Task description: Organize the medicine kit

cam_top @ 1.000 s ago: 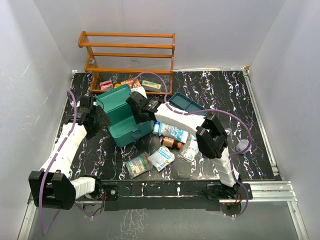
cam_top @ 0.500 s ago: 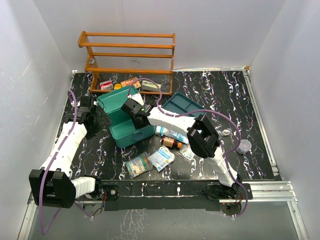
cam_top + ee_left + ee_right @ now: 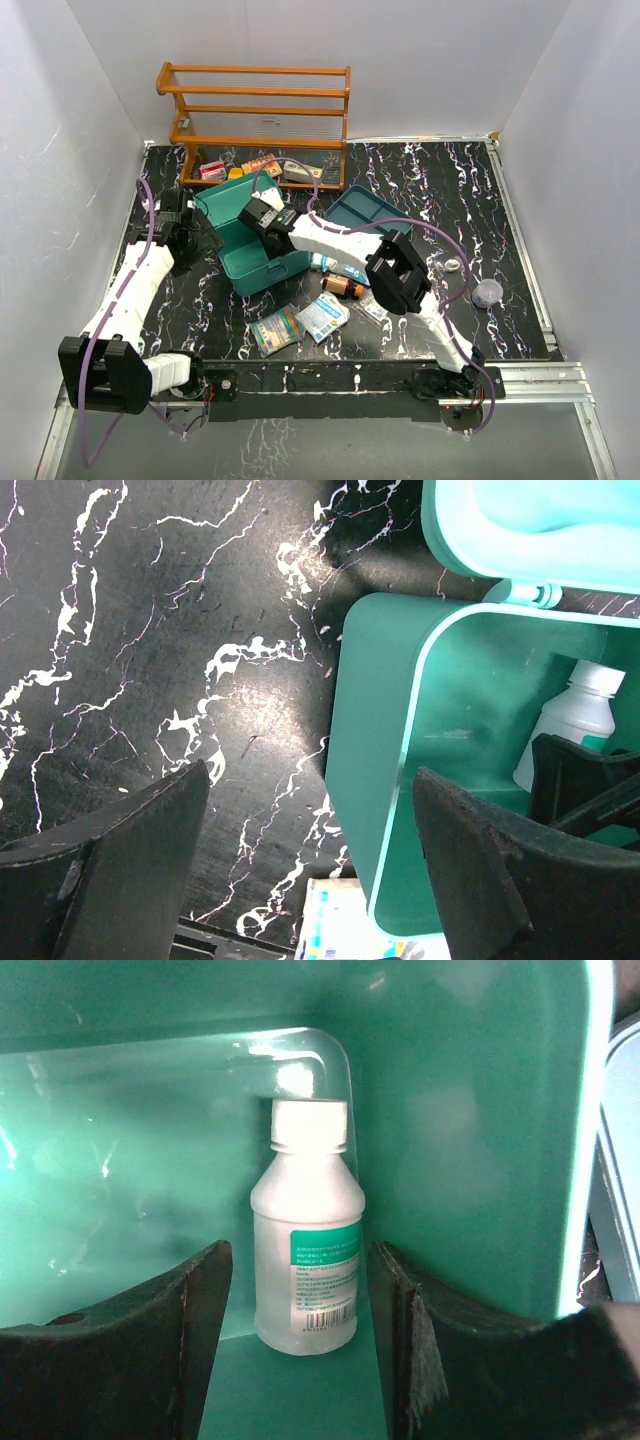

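**A:** Top external view first. Where is the medicine kit point(image 3: 265, 265)?

**B:** Left of centre in the frame, on the black marbled table point(image 3: 450, 190), just below the orange rack point(image 3: 250, 70). It is a teal-green plastic box with rounded corners. Its lid point(image 3: 222, 198) is swung open toward the upper left.

**A:** Anything inside?

**B:** In the right wrist view, a white bottle point(image 3: 305, 1250) with a white cap and a green label lies on its side in a rounded corner of the kit.

**A:** And the right end effector point(image 3: 300, 1270)?

**B:** It reaches into the kit and is released. Its fingers point(image 3: 200, 1340) flank the bottle. A thin gap shows at frame left, and the other finger sits just beside the bottle. I cannot tell if that one touches.

**A:** The left end effector point(image 3: 310, 810)?

**B:** Spread wide and holding nothing. In the left wrist view one finger hangs over the table and the other over the kit's inside, with the kit's side wall between them.
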Motion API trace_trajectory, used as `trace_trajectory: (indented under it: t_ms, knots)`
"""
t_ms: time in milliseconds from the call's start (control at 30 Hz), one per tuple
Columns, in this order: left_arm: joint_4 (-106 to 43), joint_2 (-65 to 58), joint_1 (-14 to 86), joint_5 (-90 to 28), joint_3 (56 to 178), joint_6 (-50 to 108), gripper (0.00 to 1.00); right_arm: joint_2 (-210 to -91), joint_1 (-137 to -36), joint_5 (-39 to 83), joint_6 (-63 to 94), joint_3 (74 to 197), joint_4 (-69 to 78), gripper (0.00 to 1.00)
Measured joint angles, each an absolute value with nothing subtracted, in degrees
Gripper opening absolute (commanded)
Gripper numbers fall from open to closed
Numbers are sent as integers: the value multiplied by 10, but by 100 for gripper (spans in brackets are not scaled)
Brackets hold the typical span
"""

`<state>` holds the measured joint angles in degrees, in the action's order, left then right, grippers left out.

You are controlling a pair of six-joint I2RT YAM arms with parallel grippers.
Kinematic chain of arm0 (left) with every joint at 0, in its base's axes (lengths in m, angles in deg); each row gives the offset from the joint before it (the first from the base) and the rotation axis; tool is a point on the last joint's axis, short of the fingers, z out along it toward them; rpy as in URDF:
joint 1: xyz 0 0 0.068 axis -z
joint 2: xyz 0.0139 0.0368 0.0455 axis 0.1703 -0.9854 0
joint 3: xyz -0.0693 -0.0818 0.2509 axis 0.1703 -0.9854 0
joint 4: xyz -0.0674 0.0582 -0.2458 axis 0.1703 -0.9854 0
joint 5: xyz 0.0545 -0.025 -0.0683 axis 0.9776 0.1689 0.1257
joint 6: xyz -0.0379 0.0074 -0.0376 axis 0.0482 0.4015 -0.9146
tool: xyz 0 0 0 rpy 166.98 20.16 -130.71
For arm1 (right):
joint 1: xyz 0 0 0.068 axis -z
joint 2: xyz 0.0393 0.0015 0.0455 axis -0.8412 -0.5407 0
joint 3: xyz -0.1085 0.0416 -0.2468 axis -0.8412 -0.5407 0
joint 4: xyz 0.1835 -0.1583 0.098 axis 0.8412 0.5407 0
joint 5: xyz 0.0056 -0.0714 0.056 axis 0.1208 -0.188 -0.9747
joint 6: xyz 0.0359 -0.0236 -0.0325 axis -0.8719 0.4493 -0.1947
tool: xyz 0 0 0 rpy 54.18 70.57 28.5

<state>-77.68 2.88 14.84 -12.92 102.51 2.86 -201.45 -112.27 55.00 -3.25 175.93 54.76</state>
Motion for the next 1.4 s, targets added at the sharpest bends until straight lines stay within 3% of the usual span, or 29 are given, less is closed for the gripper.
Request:
trace_trajectory:
  t_ms: [433, 600, 933, 1400]
  knots:
    - [-774, 25, 148, -130, 1034, 42, 82, -1997, -1119, 533, -34, 1807, 547, 59]
    - [-781, 8, 148, -130, 1101, 81, 84, -1931, -1118, 517, -36, 1773, 524, 61]
    - [-737, 7, 148, -225, 1168, 167, 86, -1669, -1099, 533, -39, 1534, 419, 66]
    - [-720, 14, 194, -362, 1184, 207, 89, -1439, -1049, 454, -150, 1158, 378, 61]
